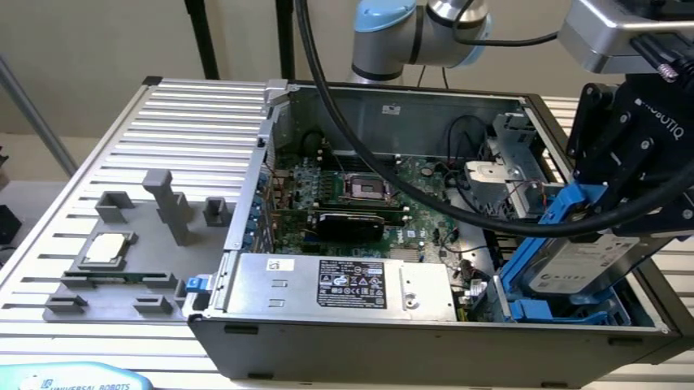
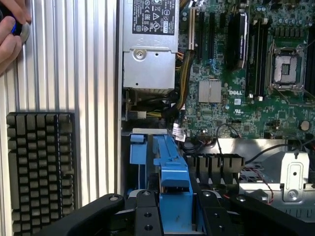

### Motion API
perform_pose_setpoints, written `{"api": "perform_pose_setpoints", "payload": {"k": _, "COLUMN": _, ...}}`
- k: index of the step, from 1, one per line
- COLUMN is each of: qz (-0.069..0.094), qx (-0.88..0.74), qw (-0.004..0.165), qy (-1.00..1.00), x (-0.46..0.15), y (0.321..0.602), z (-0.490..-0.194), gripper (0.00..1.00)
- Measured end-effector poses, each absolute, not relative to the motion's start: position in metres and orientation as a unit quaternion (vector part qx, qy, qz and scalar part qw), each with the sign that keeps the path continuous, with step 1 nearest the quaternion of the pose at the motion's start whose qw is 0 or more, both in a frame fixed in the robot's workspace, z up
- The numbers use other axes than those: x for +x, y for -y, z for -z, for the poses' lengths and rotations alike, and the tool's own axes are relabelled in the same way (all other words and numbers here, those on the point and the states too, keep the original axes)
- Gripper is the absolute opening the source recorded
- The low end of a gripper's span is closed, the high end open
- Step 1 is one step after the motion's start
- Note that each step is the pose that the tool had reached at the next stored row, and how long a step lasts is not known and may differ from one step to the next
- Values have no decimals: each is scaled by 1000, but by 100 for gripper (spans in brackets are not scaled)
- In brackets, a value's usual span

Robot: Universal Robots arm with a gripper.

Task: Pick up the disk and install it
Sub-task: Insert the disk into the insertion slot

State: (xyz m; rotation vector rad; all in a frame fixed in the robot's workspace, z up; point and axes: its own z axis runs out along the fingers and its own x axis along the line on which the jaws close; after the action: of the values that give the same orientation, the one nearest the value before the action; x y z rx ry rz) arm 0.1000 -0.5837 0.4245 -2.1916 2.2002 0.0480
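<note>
We see the gripper (image 1: 603, 213), jaws clamped on the disk (image 1: 580, 262), holding it tilted over the blue cage (image 1: 540, 311) inside the computer case (image 1: 325, 337).

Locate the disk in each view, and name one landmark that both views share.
Exterior view: the disk is low on the exterior view's right, tilted at the blue cage.
Wrist view: the disk, blue rail showing, is held in the gripper.
Shared landmark: the labelled power supply.
</note>
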Motion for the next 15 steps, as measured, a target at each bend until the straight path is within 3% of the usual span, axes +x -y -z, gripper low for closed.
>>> {"api": "perform_pose_setpoints", "payload": {"k": 15, "qz": -20, "qx": -705, "qw": 14, "qy": -708, "x": 100, "y": 585, "z": -424, "gripper": 33}}
